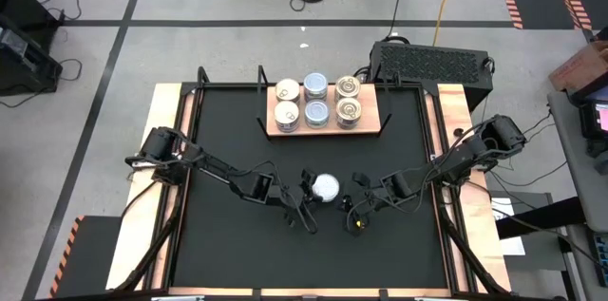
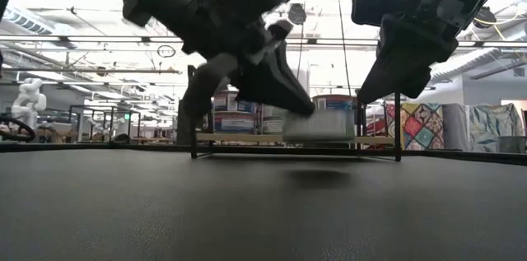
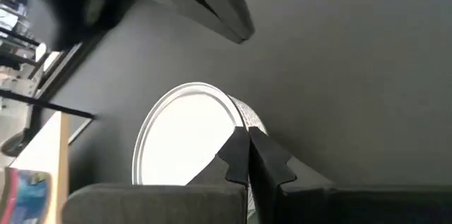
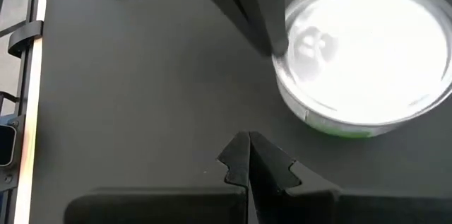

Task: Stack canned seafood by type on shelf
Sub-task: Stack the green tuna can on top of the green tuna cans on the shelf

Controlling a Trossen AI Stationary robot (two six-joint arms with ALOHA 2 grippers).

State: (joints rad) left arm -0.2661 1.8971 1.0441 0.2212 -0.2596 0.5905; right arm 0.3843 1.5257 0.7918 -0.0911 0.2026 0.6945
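Note:
A round tin with a silver-white top (image 1: 325, 187) is at mid-table; in the low view it (image 2: 317, 125) hangs above the tabletop with its shadow below. My left gripper (image 1: 308, 195) is shut on it at its left side. My right gripper (image 1: 356, 211) is shut and empty, just right of and nearer than the tin; the tin also shows in the right wrist view (image 4: 367, 47). The wooden shelf board (image 1: 323, 128) lies at the far middle. On it stand cream-topped tins (image 1: 286, 102), pale blue ones (image 1: 316, 99) and goldish ones (image 1: 348, 99). My left gripper holds the tin at its top rim (image 4: 280, 53), on the side toward the table's left. Its fingers (image 3: 247, 157) stand almost closed there. They slant down from the left. The tin is about level and lifted clear of the table.
A black ribbed box (image 1: 432, 59) stands beyond the table's far right corner. Black posts (image 2: 193, 113) rise at the shelf's ends. Bare black tabletop (image 1: 247, 244) lies near and to both sides of the grippers.

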